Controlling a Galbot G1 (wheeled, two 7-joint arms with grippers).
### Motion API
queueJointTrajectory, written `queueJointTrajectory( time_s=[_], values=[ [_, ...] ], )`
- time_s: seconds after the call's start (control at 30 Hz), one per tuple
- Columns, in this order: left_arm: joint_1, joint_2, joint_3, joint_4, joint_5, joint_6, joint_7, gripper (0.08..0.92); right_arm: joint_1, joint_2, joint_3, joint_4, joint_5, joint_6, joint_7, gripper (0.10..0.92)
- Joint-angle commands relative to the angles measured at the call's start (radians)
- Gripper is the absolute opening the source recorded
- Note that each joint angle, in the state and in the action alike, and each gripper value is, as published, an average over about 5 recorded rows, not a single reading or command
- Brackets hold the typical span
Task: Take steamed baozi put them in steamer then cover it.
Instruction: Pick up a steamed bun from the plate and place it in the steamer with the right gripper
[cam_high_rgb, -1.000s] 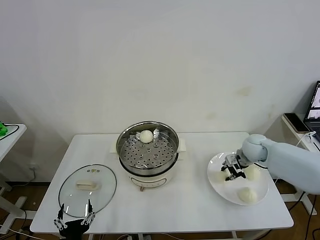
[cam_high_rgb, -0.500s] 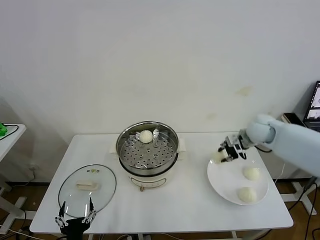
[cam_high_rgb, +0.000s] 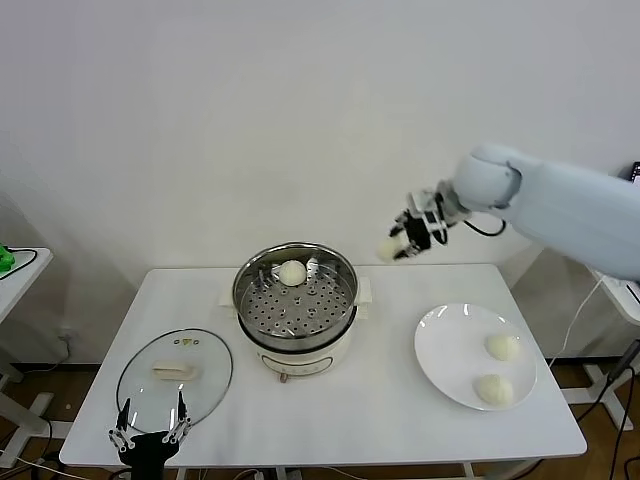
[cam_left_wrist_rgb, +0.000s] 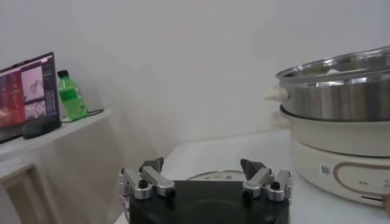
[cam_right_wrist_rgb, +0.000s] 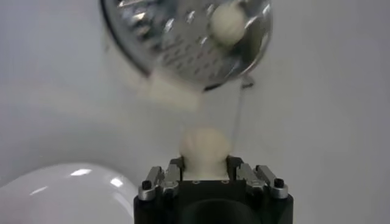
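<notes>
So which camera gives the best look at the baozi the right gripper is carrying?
The right wrist view: the carried baozi sits centred, clamped in the right gripper, with the steamer beyond. The head view shows it only as a small blur at the gripper above the table. The left wrist view does not show it.

The right arm reaches in from the right, raised high, its right end effector (cam_high_rgb: 404, 240) clamped on a bun (cam_high_rgb: 389, 249). The left end effector (cam_high_rgb: 150, 438) sits low at the bench's near left edge, fingers (cam_left_wrist_rgb: 151, 181) spread apart.
</notes>
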Motion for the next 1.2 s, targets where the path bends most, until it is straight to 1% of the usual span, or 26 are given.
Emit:
queueJointTrajectory(
  time_s=[0.03,0.23,0.47,0.77,1.2],
  values=[
    [-0.002,0.003,-0.001,0.002,-0.010,0.001,0.000,0.823,0.062,0.310,-0.039,-0.097,0.206,-0.076,0.018,0.467],
    [-0.002,0.011,-0.005,-0.013,-0.029,0.007,0.001,0.823,-0.036,0.468,-0.039,-0.217,0.266,-0.126,0.035,0.467],
    [0.003,0.020,-0.016,-0.029,-0.043,0.008,0.001,0.823,-0.111,0.555,-0.054,-0.299,0.267,-0.168,0.034,0.467],
    [0.009,0.020,-0.021,-0.028,-0.050,0.002,0.000,0.823,-0.211,0.611,-0.023,-0.411,0.243,-0.188,0.036,0.467],
    [0.028,0.012,-0.023,-0.034,-0.045,-0.009,-0.001,0.823,-0.278,0.629,-0.011,-0.483,0.162,-0.191,0.031,0.473]
  ],
)
